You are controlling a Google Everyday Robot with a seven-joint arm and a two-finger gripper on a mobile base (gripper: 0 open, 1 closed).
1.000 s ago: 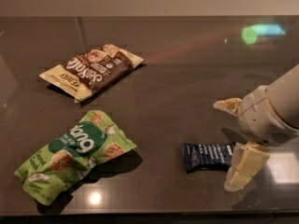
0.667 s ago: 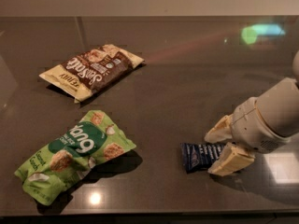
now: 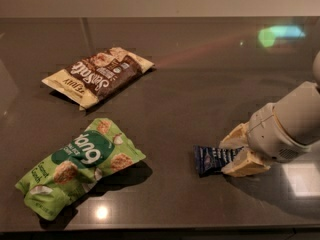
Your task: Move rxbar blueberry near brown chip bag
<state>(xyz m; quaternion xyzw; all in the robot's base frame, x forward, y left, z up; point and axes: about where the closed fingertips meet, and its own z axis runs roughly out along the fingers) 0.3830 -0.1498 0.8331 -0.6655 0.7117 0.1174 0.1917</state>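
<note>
Gripper (image 3: 238, 153) narrower than before (fingers tight on rxbar blueberry (image 3: 212, 159), right end)

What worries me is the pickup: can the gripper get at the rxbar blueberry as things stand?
Probably yes: the gripper is right at one end of the rxbar blueberry, with nothing between them; the green snack bag and brown chip bag lie well away from it.

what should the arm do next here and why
Probably secure the rxbar blueberry and lift it slightly. The gripper is down at the bar's right end, low on the table, while the brown chip bag lies far off at upper left, beyond the green snack bag, so carrying seems cleaner than sliding.
</note>
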